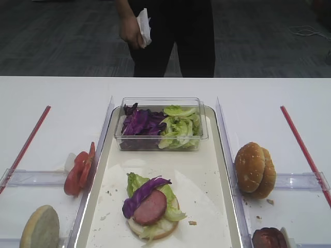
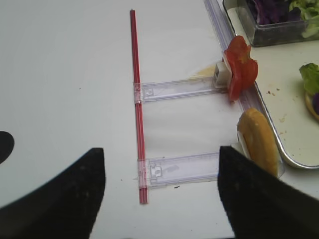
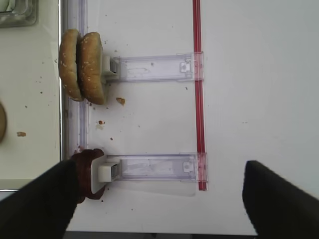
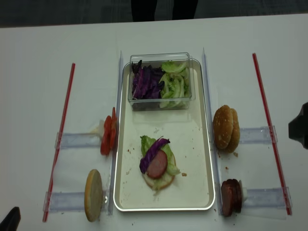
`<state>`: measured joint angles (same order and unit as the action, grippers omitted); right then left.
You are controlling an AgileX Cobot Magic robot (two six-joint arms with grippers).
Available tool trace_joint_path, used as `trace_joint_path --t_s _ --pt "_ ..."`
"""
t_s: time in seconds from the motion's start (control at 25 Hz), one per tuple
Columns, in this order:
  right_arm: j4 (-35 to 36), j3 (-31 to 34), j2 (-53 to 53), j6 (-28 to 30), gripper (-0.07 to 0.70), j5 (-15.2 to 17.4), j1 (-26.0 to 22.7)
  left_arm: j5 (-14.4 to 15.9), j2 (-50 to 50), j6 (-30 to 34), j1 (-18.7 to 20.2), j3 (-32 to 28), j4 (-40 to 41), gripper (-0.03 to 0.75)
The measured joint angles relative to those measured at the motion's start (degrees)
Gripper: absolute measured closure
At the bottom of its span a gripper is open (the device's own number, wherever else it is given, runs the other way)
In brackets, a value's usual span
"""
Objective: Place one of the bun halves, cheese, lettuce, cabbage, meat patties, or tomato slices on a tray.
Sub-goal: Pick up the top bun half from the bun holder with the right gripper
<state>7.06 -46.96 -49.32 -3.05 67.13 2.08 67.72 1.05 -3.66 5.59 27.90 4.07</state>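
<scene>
Half-built burger on the tray, both pincers wide and empty.
Low in the frame, the right pincer [image 3: 154, 199] and left pincer [image 2: 162, 191] hang open over the table [image 1: 57, 98], holding nothing. On the tray [image 4: 192, 144], a bottom bun carries lettuce [image 4: 147, 143], a patty [image 4: 157, 166] and cabbage [image 4: 151, 153]. The bun tops [image 4: 225, 128] stand on edge at centre right; tomato slices [image 4: 108, 137] centre left; the salad box [image 4: 161, 82] farther up.

Two high views: one slanting from the near edge, one straight down; both share the tray [image 1: 220, 155]. Wrist views: close, looking down the surface's left and right sides.
</scene>
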Motion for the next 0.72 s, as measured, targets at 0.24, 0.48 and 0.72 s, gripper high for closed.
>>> trace_joint_path --t_s 0.24,0.48,0.72 --pt "1.3 -4.6 -5.9 0.0 -0.026 2.6 0.0 0.0 0.0 0.0 0.0 0.0 0.0 0.234" --pt "2.0 -9.7 -11.2 0.0 -0.026 4.0 0.0 0.0 0.0 0.0 0.0 0.0 0.0 0.234" --pt "2.4 -14.1 -16.3 0.0 -0.026 4.1 0.0 0.0 0.0 0.0 0.0 0.0 0.0 0.234"
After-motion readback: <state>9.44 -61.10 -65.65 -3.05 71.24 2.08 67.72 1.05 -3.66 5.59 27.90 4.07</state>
